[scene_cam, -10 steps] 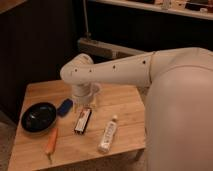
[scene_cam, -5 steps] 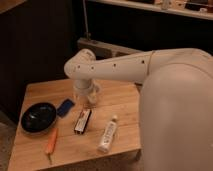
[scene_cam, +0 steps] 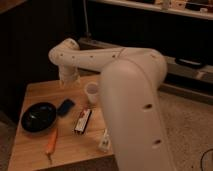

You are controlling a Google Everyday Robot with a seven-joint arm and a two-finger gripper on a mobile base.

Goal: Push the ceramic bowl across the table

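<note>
Bowl untouched, push not yet begun.
The shallow, glossy black ceramic bowl (scene_cam: pixel 38 116) sits near the left edge of the light tan wood-plank worktop (scene_cam: pixel 39 92), with a small blue block (scene_cam: pixel 65 106) just beside its right rim and an orange, carrot-like stick (scene_cam: pixel 51 142) nearer the front. A dark rectangular packet (scene_cam: pixel 83 121) and a small translucent white cup (scene_cam: pixel 92 92) lie further right. The white arm's end effector (scene_cam: pixel 69 80) hangs over the far side of the worktop, well apart from the bowl; it is partly open. By my judgement the whole approach, contact and push remain.
</note>
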